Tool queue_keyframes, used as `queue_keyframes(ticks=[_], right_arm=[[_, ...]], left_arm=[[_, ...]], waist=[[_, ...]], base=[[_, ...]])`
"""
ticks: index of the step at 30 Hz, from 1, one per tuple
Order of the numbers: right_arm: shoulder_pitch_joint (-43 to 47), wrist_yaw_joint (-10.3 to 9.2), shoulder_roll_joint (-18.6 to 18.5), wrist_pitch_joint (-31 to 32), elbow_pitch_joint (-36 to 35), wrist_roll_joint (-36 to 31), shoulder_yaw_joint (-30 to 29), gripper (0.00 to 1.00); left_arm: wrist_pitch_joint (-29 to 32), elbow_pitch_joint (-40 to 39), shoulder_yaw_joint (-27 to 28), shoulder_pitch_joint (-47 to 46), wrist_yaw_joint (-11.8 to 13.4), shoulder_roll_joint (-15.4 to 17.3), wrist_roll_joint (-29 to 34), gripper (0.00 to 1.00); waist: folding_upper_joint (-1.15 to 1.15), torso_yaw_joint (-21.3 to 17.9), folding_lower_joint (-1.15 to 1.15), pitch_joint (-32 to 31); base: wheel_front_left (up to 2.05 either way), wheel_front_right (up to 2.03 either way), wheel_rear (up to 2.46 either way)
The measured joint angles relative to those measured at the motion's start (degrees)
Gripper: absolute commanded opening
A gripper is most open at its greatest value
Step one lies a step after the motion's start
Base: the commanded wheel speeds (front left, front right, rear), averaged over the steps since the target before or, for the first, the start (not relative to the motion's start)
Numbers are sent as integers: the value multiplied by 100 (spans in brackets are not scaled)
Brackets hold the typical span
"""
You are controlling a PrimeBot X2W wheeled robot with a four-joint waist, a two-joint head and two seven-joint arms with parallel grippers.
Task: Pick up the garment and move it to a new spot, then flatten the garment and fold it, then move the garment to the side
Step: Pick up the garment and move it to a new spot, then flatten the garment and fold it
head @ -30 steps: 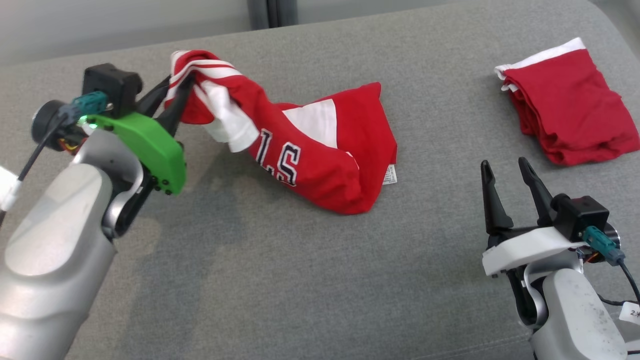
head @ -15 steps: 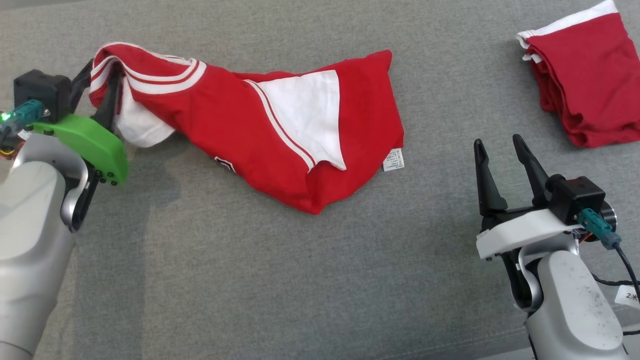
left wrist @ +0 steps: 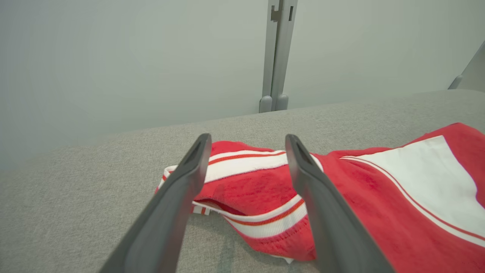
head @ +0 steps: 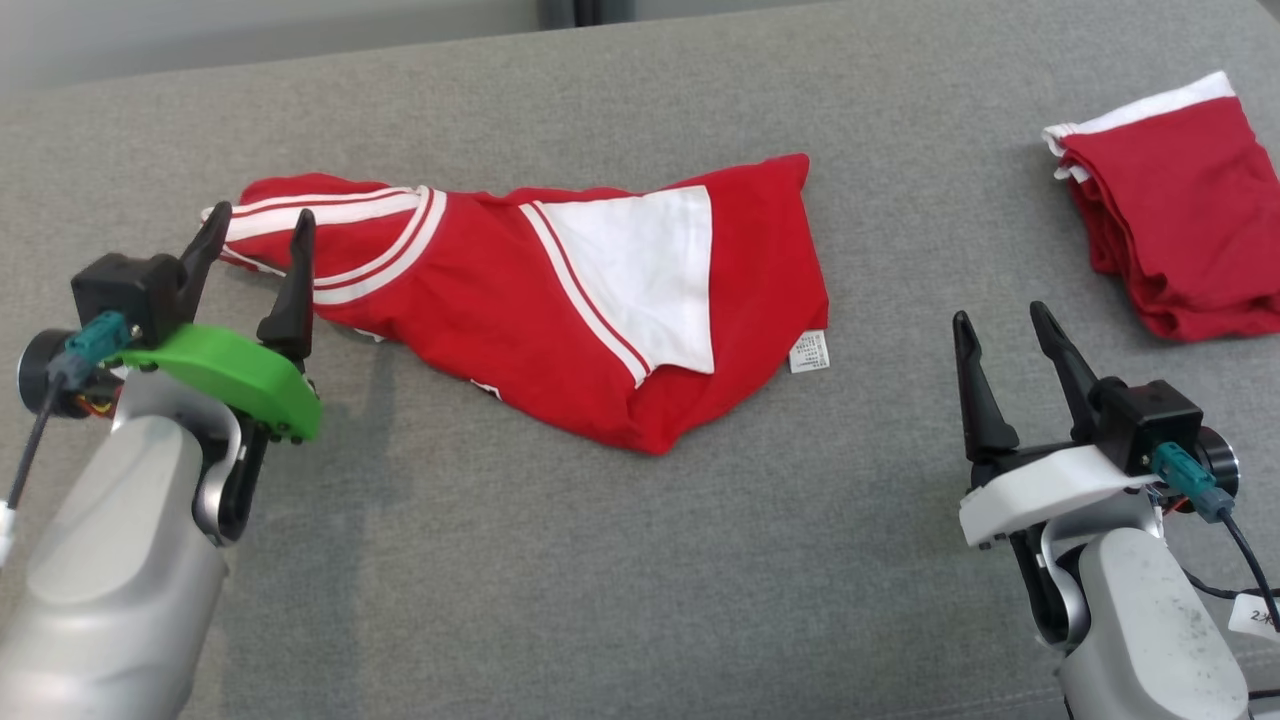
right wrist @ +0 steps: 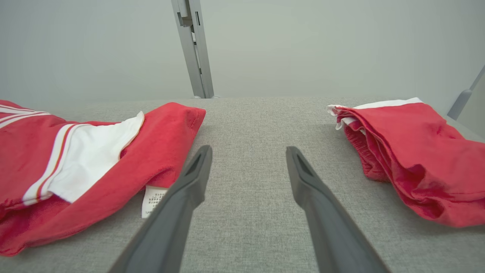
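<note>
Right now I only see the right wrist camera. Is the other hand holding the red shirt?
Observer: No. The left gripper is open, its fingers spread, with the left end of the red shirt between them in the left wrist view.
Operator: What's that end like?
Observer: It has white bands with thin red stripes, and it lies rumpled on the grey surface.
Operator: Is the whole shirt flat?
Observer: Not yet. In the head view it's a lopsided, doubled-over shape that narrows to a point at its near edge.
</note>
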Motion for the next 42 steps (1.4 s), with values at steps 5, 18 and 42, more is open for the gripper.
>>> queue_keyframes(ticks=[5, 18, 42], right_arm=[[116, 0, 0, 0, 11, -37, -31, 100], [536, 0, 1, 0, 101, -29, 12, 100], [1140, 0, 0, 0, 255, 267, 170, 100]], left_arm=[[-8, -591, 363, 797, 140, -182, 215, 100], [-18, -1769, 1328, 2794, 388, -995, 813, 100], [-16, -2213, 2070, 4056, 223, -1745, 1618, 100]], waist=[[0, 169, 0, -305], [0, 528, 0, -1084], [0, 593, 0, -1493]], base=[[0, 0, 0], [0, 0, 0], [0, 0, 0]])
